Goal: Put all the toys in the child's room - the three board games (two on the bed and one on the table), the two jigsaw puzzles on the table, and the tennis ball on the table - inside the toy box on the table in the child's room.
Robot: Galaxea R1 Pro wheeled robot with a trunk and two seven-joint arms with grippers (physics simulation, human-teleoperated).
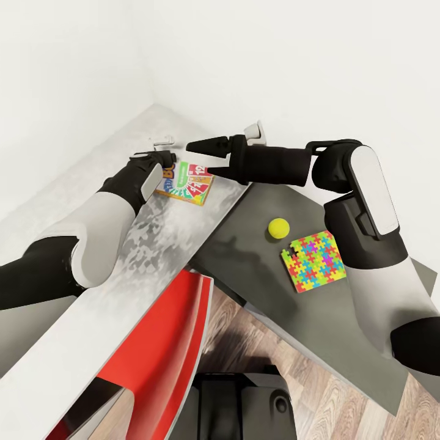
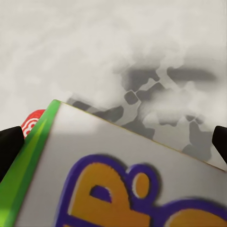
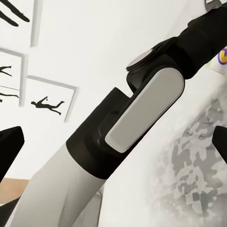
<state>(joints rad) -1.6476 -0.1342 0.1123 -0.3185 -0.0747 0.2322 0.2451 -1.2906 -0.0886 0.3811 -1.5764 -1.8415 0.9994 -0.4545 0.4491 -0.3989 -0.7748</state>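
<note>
While the pale grey table (image 1: 91, 287) runs from the lower left of the head view up to the room's corner at the upper middle, its lower dark grey wing (image 1: 287, 305) spreads across the centre and lower right. A red chair (image 1: 165, 342) stands at the lower middle, between the two table surfaces, above the wood-plank floor (image 1: 293, 379).

The left arm (image 1: 85, 244) lies along the pale top from the left edge toward the upper middle. Its left end effector (image 1: 160, 146) sits at the far left corner of the yellow-orange-green board game (image 1: 186, 182), which lies flat on the pale top close to the step down to the wing. In the left wrist view the game's green edge and purple-and-orange lettering (image 2: 118, 184) lie between the two dark fingertips (image 2: 9, 142), which stand wide apart at the frame's sides, so the jaws are open and not closed on the box.

The right arm (image 1: 366, 201) reaches in from the right, its right end effector (image 1: 198, 156) pointing left with spread, empty fingers just above the game's far corner.

On the dark wing, right of centre, one jigsaw puzzle (image 1: 313, 261) lies flat, and the tennis ball (image 1: 278, 228) rests near its upper left corner, apart from it. Both lie below and right of the right end effector, well apart from it.
</note>
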